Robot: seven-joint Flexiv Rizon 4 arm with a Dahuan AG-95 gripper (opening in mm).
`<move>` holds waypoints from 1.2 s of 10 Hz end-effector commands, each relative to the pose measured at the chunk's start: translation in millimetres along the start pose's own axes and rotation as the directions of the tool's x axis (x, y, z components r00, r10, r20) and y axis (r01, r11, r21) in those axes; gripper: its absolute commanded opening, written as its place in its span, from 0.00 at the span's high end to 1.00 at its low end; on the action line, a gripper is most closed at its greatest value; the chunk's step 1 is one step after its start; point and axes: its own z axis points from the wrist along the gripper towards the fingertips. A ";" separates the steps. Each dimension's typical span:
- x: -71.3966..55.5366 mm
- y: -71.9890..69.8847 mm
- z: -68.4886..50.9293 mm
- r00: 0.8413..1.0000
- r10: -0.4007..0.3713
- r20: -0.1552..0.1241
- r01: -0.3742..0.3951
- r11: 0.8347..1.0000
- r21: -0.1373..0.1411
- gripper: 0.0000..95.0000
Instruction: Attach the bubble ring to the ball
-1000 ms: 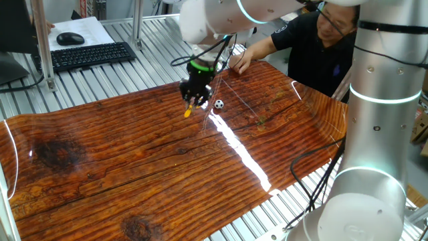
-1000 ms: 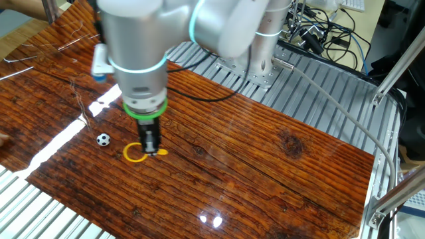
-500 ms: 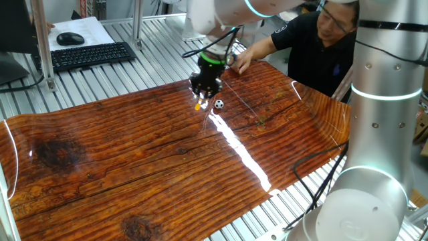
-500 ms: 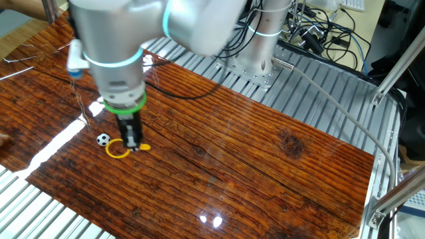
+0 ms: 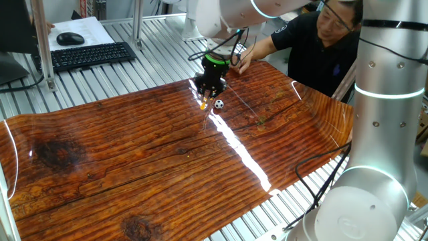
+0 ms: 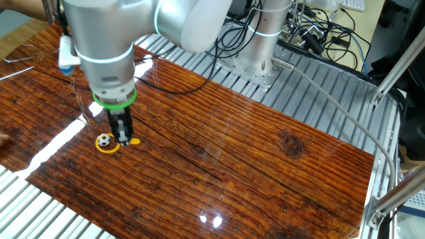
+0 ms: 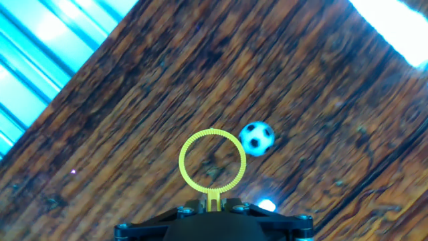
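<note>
The ball (image 7: pixel 257 138), white with black patches, lies on the wood-grain table (image 5: pixel 134 154). My gripper (image 7: pixel 212 209) is shut on the stem of the yellow bubble ring (image 7: pixel 212 133) and holds its hoop out ahead. In the hand view the hoop's right rim shows right beside the ball, which lies outside the hoop. In the other fixed view the gripper (image 6: pixel 123 138) stands just right of the ball (image 6: pixel 103 139), and the ring (image 6: pixel 107 149) shows low beside and under the ball. In one fixed view the gripper (image 5: pixel 208 96) is just left of the ball (image 5: pixel 219 104).
A person (image 5: pixel 321 33) leans over the table's far edge, with a hand near the gripper. A keyboard (image 5: pixel 83 55) and a mouse (image 5: pixel 70 39) lie beyond the far left corner. Thin wires (image 6: pixel 80 99) lie on the table. The arm's base (image 6: pixel 255 46) and cables stand behind.
My gripper has carried the ring toward the ball, leftward in the other fixed view. The ring's hoop, farther from the ball before, is now held in the air near it. The ball has stayed put.
</note>
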 end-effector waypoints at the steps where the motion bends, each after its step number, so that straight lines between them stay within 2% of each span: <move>1: -9.7 -8.6 0.7 1.000 -0.011 -0.010 0.011 1.000 -0.007 1.00; 7: -14.1 -13.3 11.2 0.998 -0.056 -0.009 0.056 0.998 -0.005 1.00; 8: -13.5 -12.9 10.6 0.998 -0.044 -0.034 0.044 0.999 -0.009 1.00; 10: -13.5 -12.9 10.6 0.994 -0.004 -0.106 0.003 1.000 -0.012 1.00; 12: -13.5 -12.9 10.6 0.984 0.090 -0.155 -0.086 0.996 0.032 1.00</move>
